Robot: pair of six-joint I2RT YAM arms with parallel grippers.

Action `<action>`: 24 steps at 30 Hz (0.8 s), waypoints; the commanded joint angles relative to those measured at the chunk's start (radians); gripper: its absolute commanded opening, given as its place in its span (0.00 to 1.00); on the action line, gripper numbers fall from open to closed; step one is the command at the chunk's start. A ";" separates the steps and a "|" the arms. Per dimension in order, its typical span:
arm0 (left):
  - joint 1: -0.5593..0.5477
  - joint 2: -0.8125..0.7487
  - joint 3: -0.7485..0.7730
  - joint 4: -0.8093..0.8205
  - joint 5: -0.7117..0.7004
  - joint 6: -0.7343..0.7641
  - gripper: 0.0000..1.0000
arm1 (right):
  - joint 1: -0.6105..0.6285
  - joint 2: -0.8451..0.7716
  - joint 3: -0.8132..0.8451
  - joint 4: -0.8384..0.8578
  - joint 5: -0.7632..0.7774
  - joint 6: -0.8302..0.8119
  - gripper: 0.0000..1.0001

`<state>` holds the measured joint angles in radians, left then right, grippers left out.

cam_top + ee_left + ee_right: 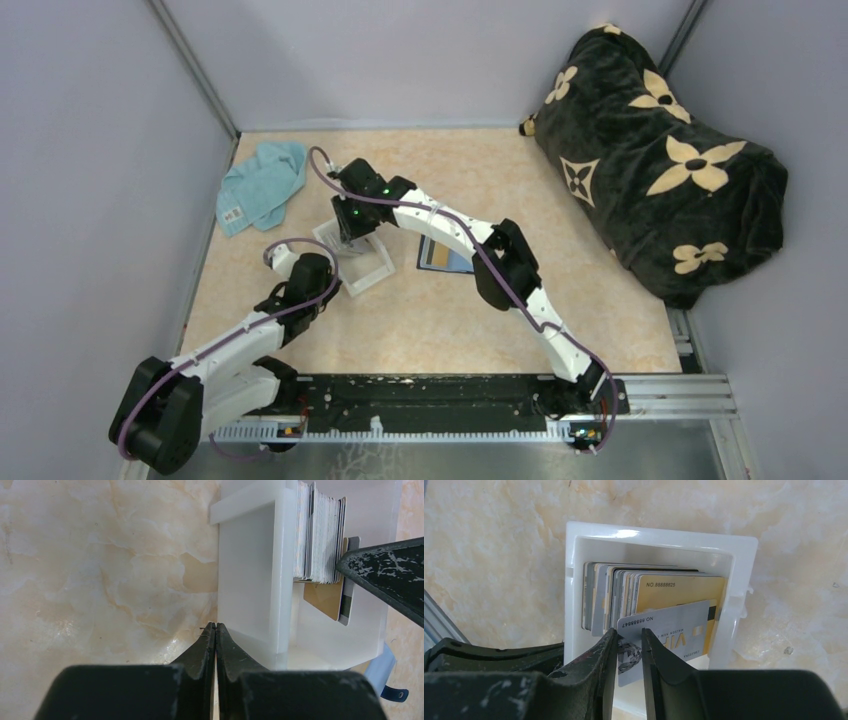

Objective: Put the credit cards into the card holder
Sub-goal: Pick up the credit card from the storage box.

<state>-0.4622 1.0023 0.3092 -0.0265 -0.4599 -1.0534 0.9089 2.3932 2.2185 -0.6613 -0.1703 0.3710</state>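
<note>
The credit cards (pixel 659 587) stand on edge as a stack in a clear plastic tray (pixel 574 580), also seen in the left wrist view (pixel 320 535). One grey VIP card (pixel 674 625) leans tilted at the front of the stack. My right gripper (pixel 629 632) hangs over the tray (pixel 362 268) with its jaws a narrow gap apart, the grey card's corner showing behind the gap, not pinched. My left gripper (pixel 215 625) is shut and empty, its tip against the tray's outer wall (pixel 250 580). The navy card holder (pixel 443 256) lies flat to the right of the tray, partly under the right arm.
A teal cloth (pixel 262 185) lies at the back left. A big black blanket with cream flowers (pixel 660 160) fills the back right. Grey walls close in the table on the left and back. The arms' base rail (pixel 420 405) runs along the near edge.
</note>
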 commanded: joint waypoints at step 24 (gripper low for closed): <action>0.007 -0.013 0.035 -0.032 0.005 0.032 0.08 | 0.053 -0.204 0.005 -0.122 0.333 -0.099 0.00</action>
<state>-0.4622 0.9985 0.3099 -0.0319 -0.4591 -1.0508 0.9382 2.3047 2.2185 -0.7601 0.0368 0.3157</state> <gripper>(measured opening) 0.065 0.019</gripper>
